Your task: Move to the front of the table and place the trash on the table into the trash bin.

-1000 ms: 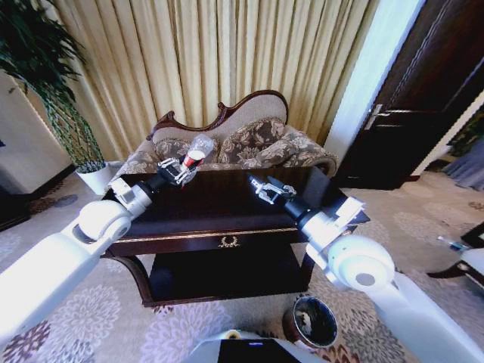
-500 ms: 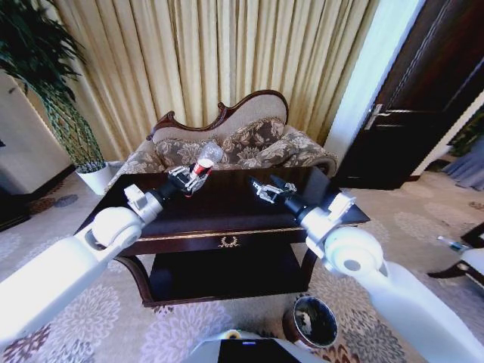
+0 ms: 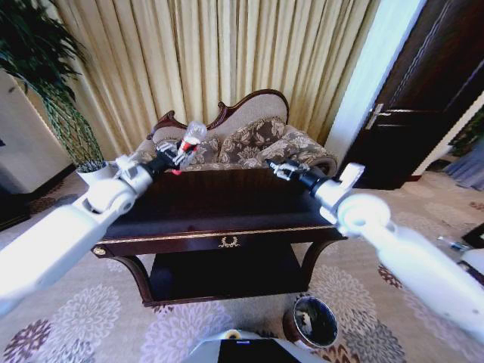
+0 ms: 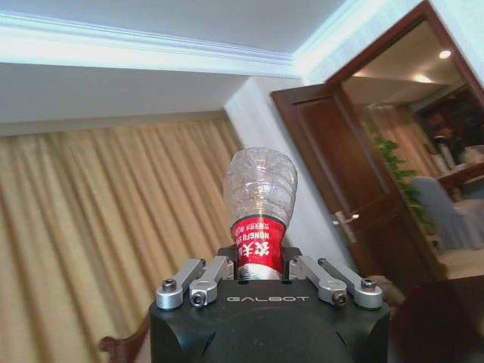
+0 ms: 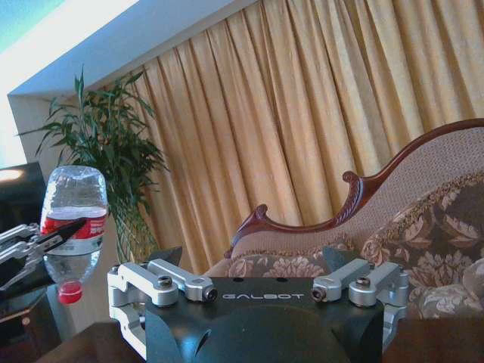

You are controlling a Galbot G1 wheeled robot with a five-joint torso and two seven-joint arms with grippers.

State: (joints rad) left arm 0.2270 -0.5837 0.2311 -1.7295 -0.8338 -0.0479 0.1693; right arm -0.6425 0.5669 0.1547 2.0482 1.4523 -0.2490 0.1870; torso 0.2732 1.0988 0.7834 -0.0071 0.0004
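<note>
bottle (image 3: 190, 139) upside down in left hand (image 3: 175, 153), above table (image 3: 219, 208)

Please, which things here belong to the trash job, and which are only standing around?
Belonging to the job:
- bottle, held in the left gripper
- table
- trash bin
- right gripper, over the table

Only standing around:
- sofa
- plant
- curtains
- door

Clear red-labelled bottle (image 3: 189, 141) held cap-down above the dark table (image 3: 219, 208).
</note>
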